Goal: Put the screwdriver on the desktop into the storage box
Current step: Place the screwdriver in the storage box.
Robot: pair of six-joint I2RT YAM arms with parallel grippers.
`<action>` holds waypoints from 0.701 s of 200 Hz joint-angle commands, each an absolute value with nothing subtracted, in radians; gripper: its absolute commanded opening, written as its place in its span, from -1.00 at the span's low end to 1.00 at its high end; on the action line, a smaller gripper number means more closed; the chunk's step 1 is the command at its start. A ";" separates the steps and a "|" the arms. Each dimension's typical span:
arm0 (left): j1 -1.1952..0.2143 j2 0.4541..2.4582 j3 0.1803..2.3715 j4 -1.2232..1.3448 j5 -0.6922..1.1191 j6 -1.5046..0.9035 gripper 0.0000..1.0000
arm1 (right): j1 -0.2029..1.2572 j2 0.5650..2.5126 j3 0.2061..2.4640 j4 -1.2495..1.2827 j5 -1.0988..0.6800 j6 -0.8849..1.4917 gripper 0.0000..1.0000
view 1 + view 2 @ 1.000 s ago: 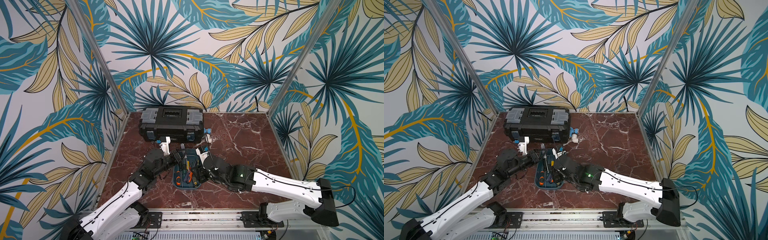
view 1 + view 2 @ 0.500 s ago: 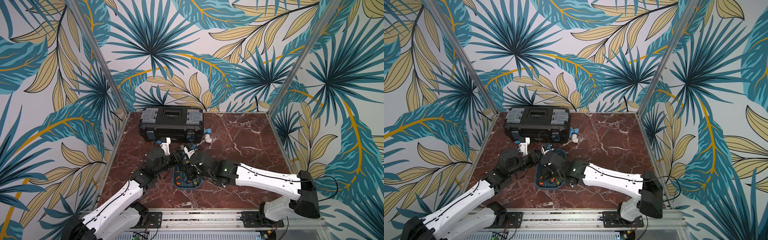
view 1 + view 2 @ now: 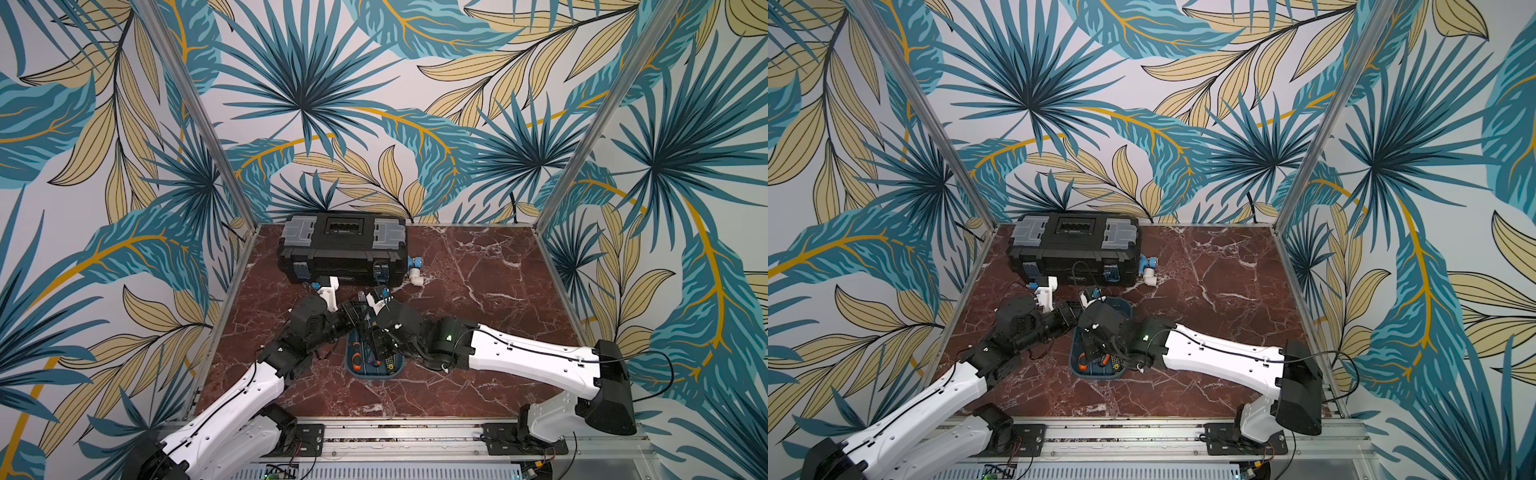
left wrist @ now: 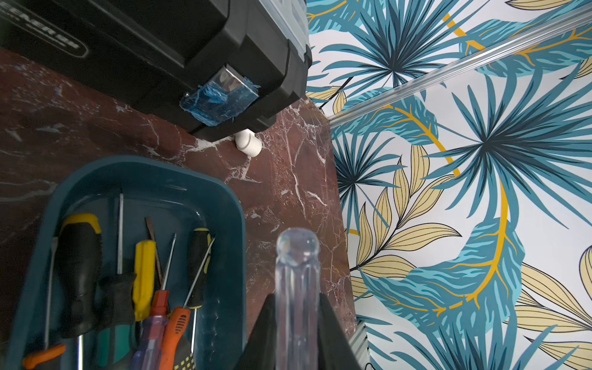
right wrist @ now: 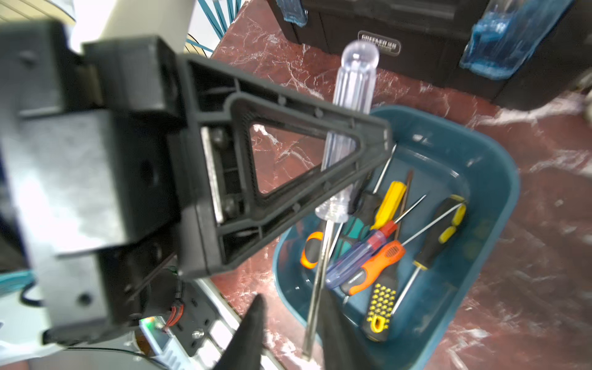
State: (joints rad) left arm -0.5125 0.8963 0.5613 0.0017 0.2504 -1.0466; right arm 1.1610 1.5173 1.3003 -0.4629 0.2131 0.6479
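Observation:
A screwdriver with a clear handle (image 4: 297,288) hangs tilted over the far-left part of the teal storage box (image 5: 499,198). My left gripper (image 4: 297,299) is shut on that handle. Its steel shaft (image 5: 315,294) slants down, and its tip is over the box. My right gripper (image 5: 294,293) is open; the shaft runs between its fingers, close against one of them. In both top views the two grippers meet over the storage box (image 3: 374,375) (image 3: 1096,376), which lies on the desktop (image 3: 478,291).
Several other screwdrivers (image 5: 384,256) lie inside the storage box. A black toolbox (image 3: 343,249) stands just behind it, with a white and blue pipe fitting (image 3: 415,270) at its right corner. Aluminium rails edge the desktop.
My right arm has swung in over the storage box towards the left gripper, then held nearly still. The left gripper has stayed shut on the screwdriver and barely moved.

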 commanded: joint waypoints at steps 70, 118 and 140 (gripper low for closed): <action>-0.497 0.886 0.591 0.023 0.278 -1.081 -1.00 | 1.151 1.595 1.379 -0.560 0.264 0.632 -0.26; -0.492 0.862 0.588 -0.006 0.295 -1.083 -1.00 | 1.146 1.592 1.363 -0.559 0.270 0.660 -0.97; -0.489 0.854 0.560 0.046 0.301 -1.090 -0.77 | 1.142 1.566 1.337 -0.535 0.244 0.668 -1.00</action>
